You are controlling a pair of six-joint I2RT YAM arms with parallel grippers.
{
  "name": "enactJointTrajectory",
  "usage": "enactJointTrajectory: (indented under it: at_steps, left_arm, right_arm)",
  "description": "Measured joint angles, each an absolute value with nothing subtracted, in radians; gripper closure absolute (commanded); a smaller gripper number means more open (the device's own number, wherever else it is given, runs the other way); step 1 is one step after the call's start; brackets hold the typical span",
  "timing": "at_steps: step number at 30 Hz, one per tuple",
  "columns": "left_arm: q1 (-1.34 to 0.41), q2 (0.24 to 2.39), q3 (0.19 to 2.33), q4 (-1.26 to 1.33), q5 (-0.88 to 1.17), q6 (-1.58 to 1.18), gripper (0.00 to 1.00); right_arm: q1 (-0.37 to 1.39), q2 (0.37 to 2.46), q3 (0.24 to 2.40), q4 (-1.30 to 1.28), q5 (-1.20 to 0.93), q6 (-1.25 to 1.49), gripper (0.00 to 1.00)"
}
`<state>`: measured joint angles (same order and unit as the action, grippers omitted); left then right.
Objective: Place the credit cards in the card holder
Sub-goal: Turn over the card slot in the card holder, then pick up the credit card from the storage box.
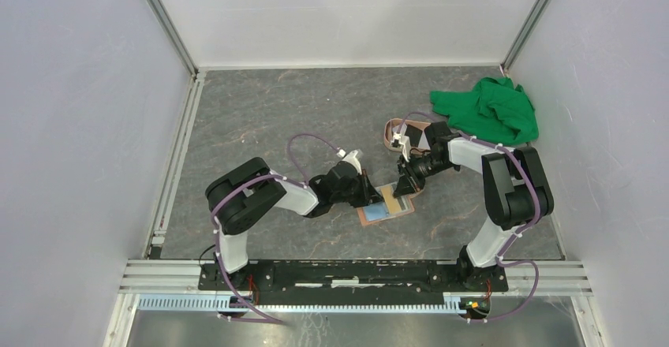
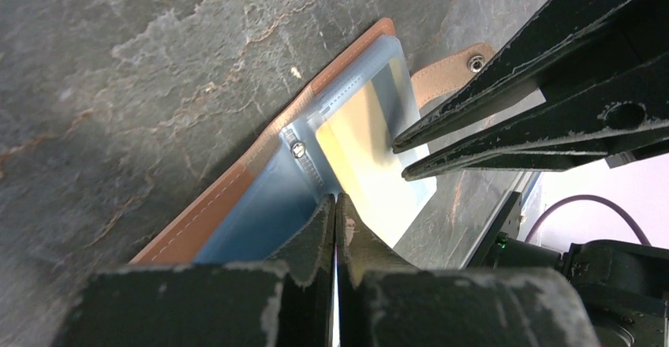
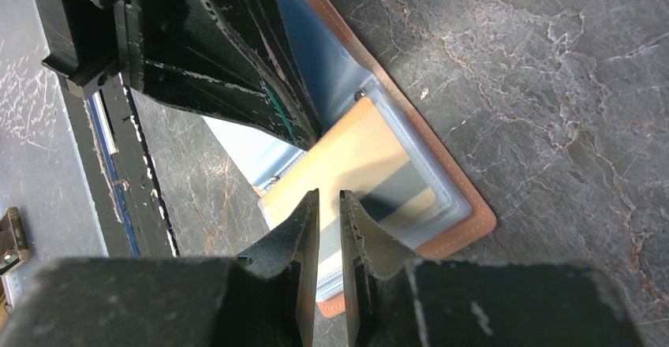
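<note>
The tan card holder [image 1: 364, 218] lies open on the table between both arms, its clear and light blue sleeves [image 2: 252, 225] spread out. An orange-yellow credit card [image 3: 355, 154] sits in a clear sleeve on the right half [image 2: 371, 162]. My left gripper [image 2: 337, 199] is shut at the sleeves' spine, beside a small rivet [image 2: 298, 150]; whether it pinches a sleeve I cannot tell. My right gripper [image 3: 329, 195] hovers over the card's near edge with its fingers a narrow gap apart and nothing between them. In the left wrist view its fingertips [image 2: 404, 146] reach the card's face.
A pink oval tray [image 1: 390, 132] sits behind the right gripper, partly hidden by the arm. A crumpled green cloth [image 1: 493, 109] lies at the back right. The holder's snap tab [image 2: 454, 75] sticks out on the right side. White walls enclose the table.
</note>
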<state>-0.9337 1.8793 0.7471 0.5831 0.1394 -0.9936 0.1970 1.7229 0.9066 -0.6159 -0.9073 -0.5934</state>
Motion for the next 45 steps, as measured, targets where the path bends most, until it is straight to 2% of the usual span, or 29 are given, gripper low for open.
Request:
enactJointTrajectory:
  at_steps: [10,16,18,20,21,22,24,25,26,30,33,37,39,45]
  left_arm:
    - [-0.938,1.903,0.784,0.574,0.142,-0.97,0.95]
    - [-0.938,1.806,0.741,0.514,0.126,-0.893,0.89]
    - [-0.938,1.734,0.727,0.476,0.104,-0.844,0.84]
    - [-0.938,1.661,0.725,0.444,0.077,-0.788,0.69]
    - [-0.938,1.621,0.725,0.432,0.057,-0.757,0.58]
    - [-0.938,1.586,0.725,0.421,0.039,-0.725,0.43]
    - [-0.938,1.504,0.73,0.394,-0.02,-0.65,0.11]
    - [-0.937,1.474,0.735,0.388,-0.051,-0.617,0.02]
    - [-0.935,1.448,0.745,0.384,-0.08,-0.591,0.01]
    - [-0.845,1.433,0.793,0.382,-0.072,-0.554,0.01]
    - [-0.747,1.489,0.879,0.36,-0.009,-0.557,0.05]
    - [-0.712,1.633,1.087,0.256,0.031,-0.567,0.21]
    - [-0.72,1.729,1.224,0.163,0.036,-0.572,0.25]
    - [-0.76,2.013,1.622,-0.152,-0.038,-0.575,0.45]
  right_arm:
    - [0.187,1.687,0.917,-0.669,-0.927,-0.662,0.8]
    - [0.094,1.514,0.918,-0.672,-0.953,-0.706,0.79]
    - [0.049,1.432,0.913,-0.648,-0.967,-0.706,0.75]
    - [0.013,1.354,0.888,-0.588,-0.971,-0.685,0.52]
    - [0.001,1.322,0.87,-0.558,-0.967,-0.667,0.39]
    - [-0.012,1.284,0.845,-0.519,-0.963,-0.638,0.34]
    - [-0.027,1.243,0.808,-0.454,-0.962,-0.595,0.36]
    - [-0.032,1.248,0.802,-0.439,-0.973,-0.579,0.38]
    - [-0.036,1.271,0.81,-0.441,-0.991,-0.58,0.42]
    - [-0.061,1.443,0.885,-0.517,-1.04,-0.626,0.42]
    - [-0.084,1.444,0.85,-0.504,-1.014,-0.597,0.4]
    - [-0.093,1.354,0.797,-0.443,-0.924,-0.545,0.39]
    - [-0.094,1.322,0.792,-0.416,-0.89,-0.527,0.39]
    - [-0.11,1.307,0.793,-0.374,-0.836,-0.497,0.39]
